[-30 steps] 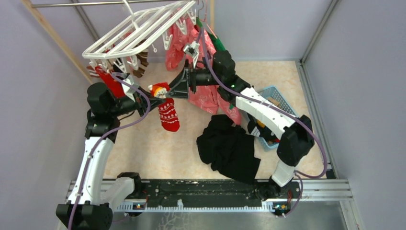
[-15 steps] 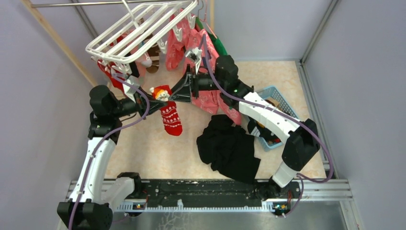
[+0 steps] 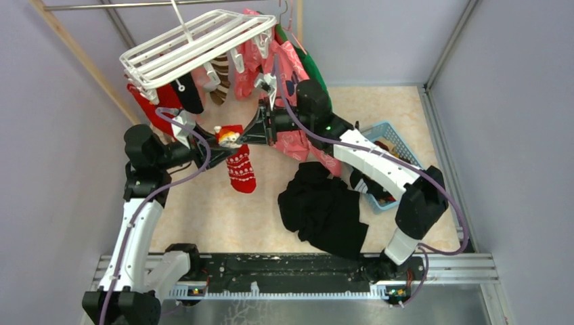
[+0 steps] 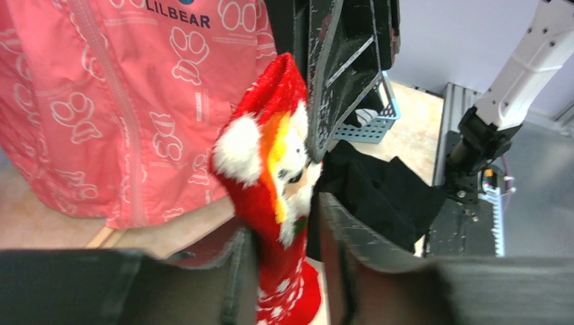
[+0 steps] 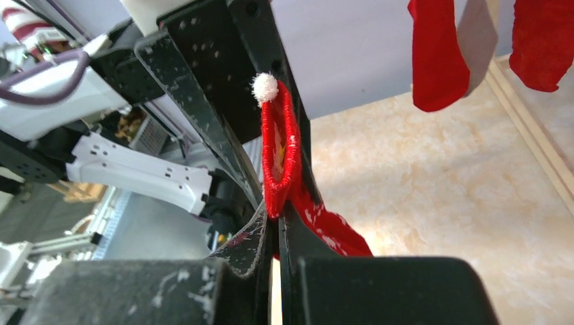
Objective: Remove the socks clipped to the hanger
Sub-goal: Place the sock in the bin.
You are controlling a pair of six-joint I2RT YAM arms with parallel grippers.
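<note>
Item: red sock is hanging, in the top view, below and apart from the hanger. Left wrist view: left gripper is clamping its leg. Right wrist view: right gripper is pinching its cuff, closed tight.

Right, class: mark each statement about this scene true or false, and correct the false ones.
1. The right fingers pinch the red sock. True.
2. The basket is green. False: it is blue.
3. Other socks hang from the hanger. True.
4. The black cloth hangs on the hanger. False: it lies in a heap by the basket.
</note>
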